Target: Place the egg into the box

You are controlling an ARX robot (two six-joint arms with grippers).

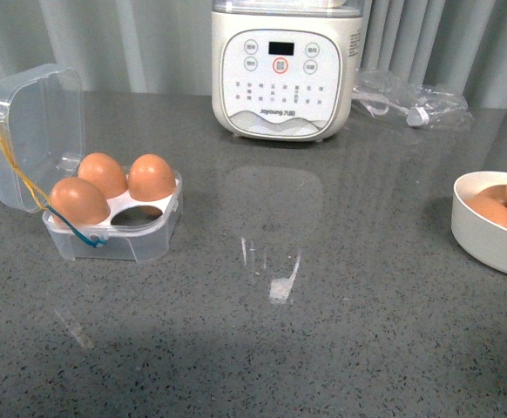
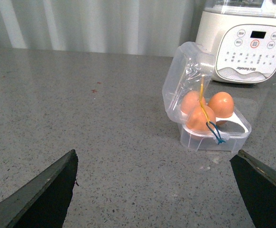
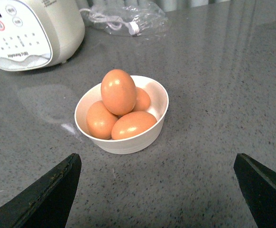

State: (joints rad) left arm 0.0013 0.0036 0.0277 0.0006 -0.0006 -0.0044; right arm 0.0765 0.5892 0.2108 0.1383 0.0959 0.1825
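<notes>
The clear plastic box [image 1: 140, 237] sits at the left of the grey table, lid open and leaning back. It holds three orange-brown eggs [image 1: 103, 174] and one hole of its white tray is bare. It also shows in the left wrist view [image 2: 214, 135]. A round white bowl [image 3: 124, 140] at the right edge of the front view [image 1: 489, 239] holds several eggs; one egg [image 3: 118, 91] lies on top. My left gripper [image 2: 154, 190] is open and empty, short of the box. My right gripper [image 3: 157, 190] is open and empty, short of the bowl. Neither arm shows in the front view.
A white Joyoung cooker [image 1: 284, 74] stands at the back middle. A crumpled clear plastic bag with a white cable [image 1: 410, 103] lies to its right. Grey curtains hang behind the table.
</notes>
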